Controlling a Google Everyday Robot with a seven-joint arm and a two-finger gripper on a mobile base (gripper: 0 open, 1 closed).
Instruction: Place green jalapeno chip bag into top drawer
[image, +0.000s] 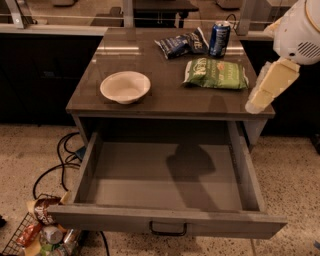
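The top drawer (125, 221) stands open and empty beneath the table (165, 97). The green jalapeno chip bag (216, 74) lies ungrasped on the table's right side. The gripper (264, 91) hangs beside the table's right edge, and it is open. Grasping and placing remain.

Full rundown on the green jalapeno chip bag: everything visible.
The green jalapeno chip bag is a crinkly light-green pouch with white lettering and pale patches. It lies flat on the table top, toward the far right in view, just in front of the blue can and the dark blue chip bag. The gripper hangs off its right end, not touching it.
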